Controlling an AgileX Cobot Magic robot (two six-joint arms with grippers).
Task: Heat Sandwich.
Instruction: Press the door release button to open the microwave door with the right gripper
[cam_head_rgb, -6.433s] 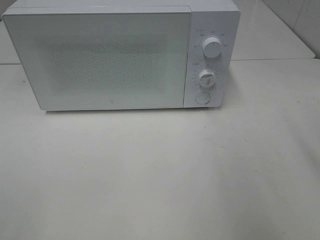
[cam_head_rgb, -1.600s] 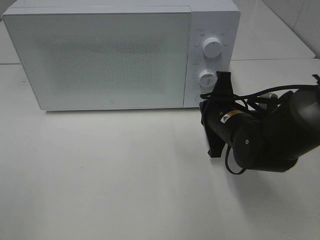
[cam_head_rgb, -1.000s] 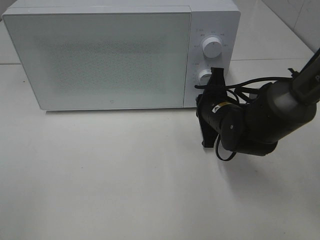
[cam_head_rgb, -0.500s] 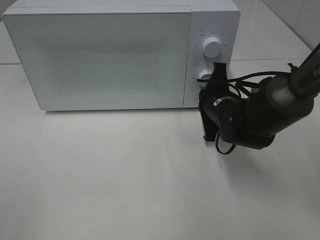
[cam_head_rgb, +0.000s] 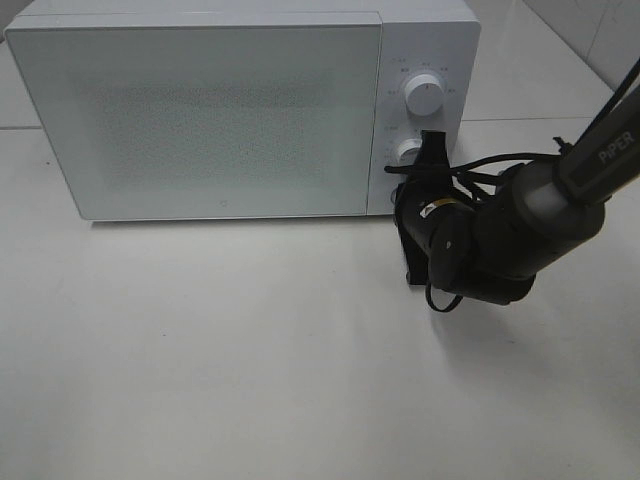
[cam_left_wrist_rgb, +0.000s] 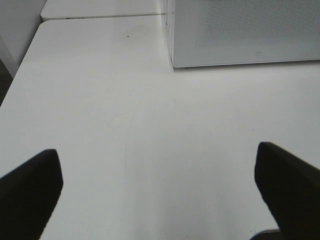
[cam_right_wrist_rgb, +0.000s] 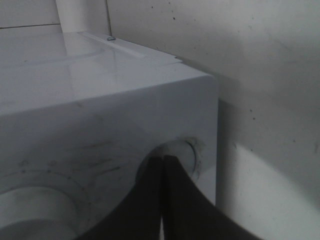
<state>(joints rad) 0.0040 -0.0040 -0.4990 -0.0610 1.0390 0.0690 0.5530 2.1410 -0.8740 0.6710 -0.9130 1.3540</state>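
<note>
The microwave (cam_head_rgb: 200, 110) stands on the worktop (cam_head_rgb: 250, 360) along its back edge, stopping well short of the back-left corner. The control panel (cam_head_rgb: 425, 60) takes up the right end of the microwave's front. On the panel the upper knob (cam_head_rgb: 425, 97) sits above the lower knob (cam_head_rgb: 408, 152), with the button (cam_right_wrist_rgb: 189, 150) lowest. The right fingers (cam_right_wrist_rgb: 182, 210), pressed together, meet the button, and their arm (cam_head_rgb: 520, 230) reaches in from the worktop's right edge. The left fingers (cam_left_wrist_rgb: 30, 185) hang spread over the worktop's left part, in front of the microwave's left corner and well apart from it.
</note>
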